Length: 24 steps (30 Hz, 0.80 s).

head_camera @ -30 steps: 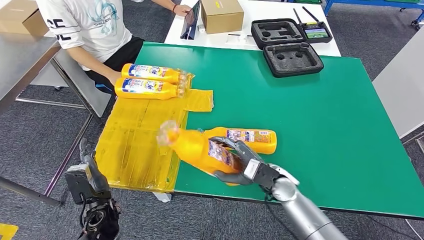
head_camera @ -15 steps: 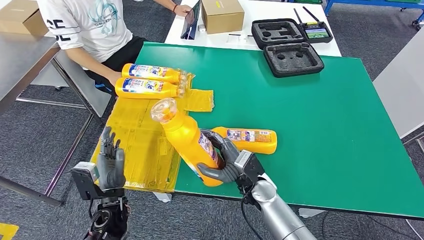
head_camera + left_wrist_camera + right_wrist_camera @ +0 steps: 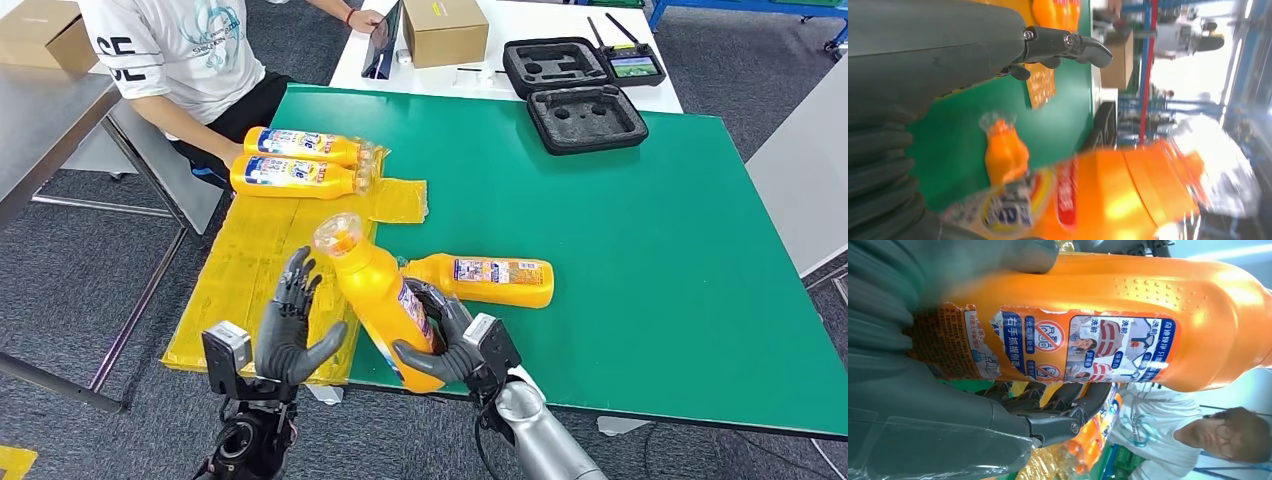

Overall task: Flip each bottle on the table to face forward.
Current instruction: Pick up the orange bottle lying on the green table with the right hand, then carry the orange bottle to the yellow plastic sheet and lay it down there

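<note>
Left hand (image 3: 292,325) rose, fingers spread wide, at 9 o'clock beside the glossy orange detergent bottle (image 3: 380,298) gripped tilted by right hand (image 3: 447,342).

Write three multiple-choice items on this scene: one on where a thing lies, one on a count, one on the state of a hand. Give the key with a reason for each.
1. Where do the two bottles nearest the seated person lie?
A. on the yellow sheet
B. inside the black foam case
C. on the floor

2. How many orange bottles are in the head view?
A. two
B. four
C. six

3. What is the right hand doing?
A. hanging open
B. gripping an orange bottle
C. pressing the cardboard box

Key:
1 A, they rest side by side at the sheet's far end.
2 B, two by the person, one lying on the green table, one held.
3 B, its fingers wrap the bottle's body, while the left hand is open beside it.
</note>
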Motion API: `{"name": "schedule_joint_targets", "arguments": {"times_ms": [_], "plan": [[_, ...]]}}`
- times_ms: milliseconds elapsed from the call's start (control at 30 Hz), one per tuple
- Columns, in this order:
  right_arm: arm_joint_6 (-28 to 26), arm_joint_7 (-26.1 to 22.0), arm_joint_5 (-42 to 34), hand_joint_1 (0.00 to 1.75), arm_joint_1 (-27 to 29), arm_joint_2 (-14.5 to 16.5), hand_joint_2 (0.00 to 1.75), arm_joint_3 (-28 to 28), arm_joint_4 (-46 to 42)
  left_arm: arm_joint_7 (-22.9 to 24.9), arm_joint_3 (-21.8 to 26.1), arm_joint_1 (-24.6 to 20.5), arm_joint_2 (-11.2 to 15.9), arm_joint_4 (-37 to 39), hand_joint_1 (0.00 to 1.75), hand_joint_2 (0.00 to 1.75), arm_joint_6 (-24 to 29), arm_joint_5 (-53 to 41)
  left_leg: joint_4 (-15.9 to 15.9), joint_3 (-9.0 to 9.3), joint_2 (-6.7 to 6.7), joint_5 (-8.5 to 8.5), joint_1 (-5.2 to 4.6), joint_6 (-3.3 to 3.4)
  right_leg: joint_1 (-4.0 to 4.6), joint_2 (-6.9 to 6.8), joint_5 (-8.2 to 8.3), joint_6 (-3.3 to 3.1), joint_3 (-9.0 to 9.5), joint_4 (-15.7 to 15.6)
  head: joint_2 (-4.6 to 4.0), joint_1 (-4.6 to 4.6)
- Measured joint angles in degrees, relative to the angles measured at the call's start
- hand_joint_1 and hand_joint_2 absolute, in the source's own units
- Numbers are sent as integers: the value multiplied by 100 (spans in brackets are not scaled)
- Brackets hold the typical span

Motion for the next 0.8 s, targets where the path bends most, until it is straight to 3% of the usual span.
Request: {"name": "schedule_joint_targets", "arguments": {"times_ms": [367,800], "plan": [[172,-2,404,173,91,140,175,-79,87,406,-345,-400,25,542,0,175,-604,565,0,0,0,1,0,0,0,0,0,0,0,0,0,1],[287,-2,680,174,126,210,175,-96,279,518,-393,-465,136,919,0,175,-988,1267,0,-1,0,0,1,0,1,0,0,0,0,1,0,0]]}}
